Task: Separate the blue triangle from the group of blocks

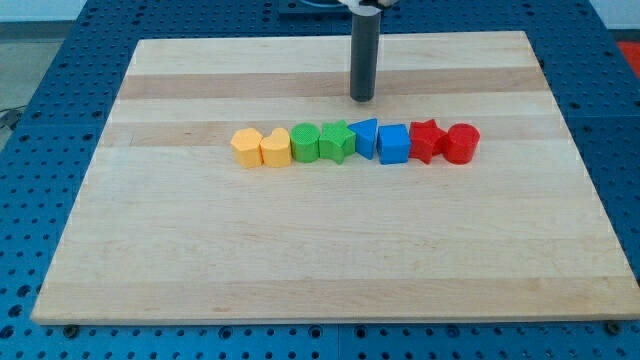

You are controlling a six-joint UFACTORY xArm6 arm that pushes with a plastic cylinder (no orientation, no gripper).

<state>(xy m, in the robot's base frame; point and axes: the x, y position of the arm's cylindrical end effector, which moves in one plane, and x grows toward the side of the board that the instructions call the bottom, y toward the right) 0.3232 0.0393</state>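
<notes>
Right now my tip (pixel 361 99) rests on the wooden worktop (pixel 330 260) toward the view's top, just above the blue triangle (pixel 366 137) and apart from it, with bare wood showing between the two. This rod is the whole end effector: it has no jaws, so nothing is apart, together or clamped on anything. The blue triangle is a small wedge, bright blue, its point turned toward the view's top, and it sits in a single row of eight blocks across the middle of the worktop. From the view's left the row runs: a yellow block (pixel 245 147), a second yellow block (pixel 275 148), a green block (pixel 305 143), a green star (pixel 336 141), the blue triangle, a blue cube (pixel 394 144), a red star (pixel 426 140) and a red cylinder (pixel 461 143). The triangle touches the green star on one side and the blue cube on the other.
</notes>
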